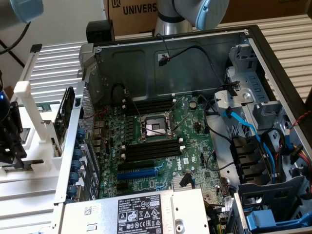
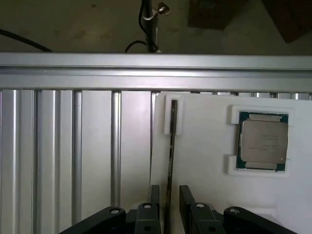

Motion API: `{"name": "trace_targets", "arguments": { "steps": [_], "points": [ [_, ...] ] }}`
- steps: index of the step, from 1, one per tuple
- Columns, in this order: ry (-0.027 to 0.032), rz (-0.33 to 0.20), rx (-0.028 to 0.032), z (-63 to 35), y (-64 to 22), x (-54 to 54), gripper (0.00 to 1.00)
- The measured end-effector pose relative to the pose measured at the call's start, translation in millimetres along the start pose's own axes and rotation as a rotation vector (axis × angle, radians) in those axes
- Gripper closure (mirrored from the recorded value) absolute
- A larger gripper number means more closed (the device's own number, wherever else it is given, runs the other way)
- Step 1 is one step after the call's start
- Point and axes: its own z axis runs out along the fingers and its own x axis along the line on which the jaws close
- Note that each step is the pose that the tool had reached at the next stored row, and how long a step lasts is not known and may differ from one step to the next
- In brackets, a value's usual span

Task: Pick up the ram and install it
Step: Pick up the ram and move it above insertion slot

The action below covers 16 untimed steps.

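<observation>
Seen from the wrist, ribbed metal rails [image 2: 73,156] run along one side of a white holder [image 2: 204,165]. The ram [image 2: 170,146] stands on edge in that holder, its far end seated in a white clip [image 2: 173,117]. The gripper [image 2: 169,197] is released, jaws slightly open. Its fingers [image 2: 154,204] sit one on each side of the ram, close but with a sliver of gap on both sides, so nothing is grasped. Beyond the ram, a CPU [image 2: 263,141] lies in its own pocket of the holder. In the exterior view the gripper hangs at the far left, outside the open case [image 1: 195,53]. Inside the case the motherboard [image 1: 195,141] lies flat, with black memory slots [image 1: 151,150] on either side of the socket [image 1: 155,127] and a blue slot [image 1: 141,171] just beside the nearer slots. Blue cables [image 1: 243,126] trail at the exterior view's right.
</observation>
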Motion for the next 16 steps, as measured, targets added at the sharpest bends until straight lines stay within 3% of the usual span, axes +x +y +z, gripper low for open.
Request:
{"name": "trace_targets", "arguments": {
  "steps": [1, 3, 13, 15, 16],
  "points": [
    [0.0002, -0.017, -0.0141, 6.0, -1.9, 0.0, 0.69],
    [0.0005, -0.022, -0.0229, 8.5, -1.9, 0.0, 0.69],
    [0.0003, -0.022, -0.0243, 8.7, -2.0, 0.0, 0.69],
    [0.0003, -0.022, -0.0246, 8.7, -2.0, 0.0, 0.72],
    [0.0004, -0.022, -0.0249, 8.7, -2.0, 0.0, 0.84]
  ]
}}
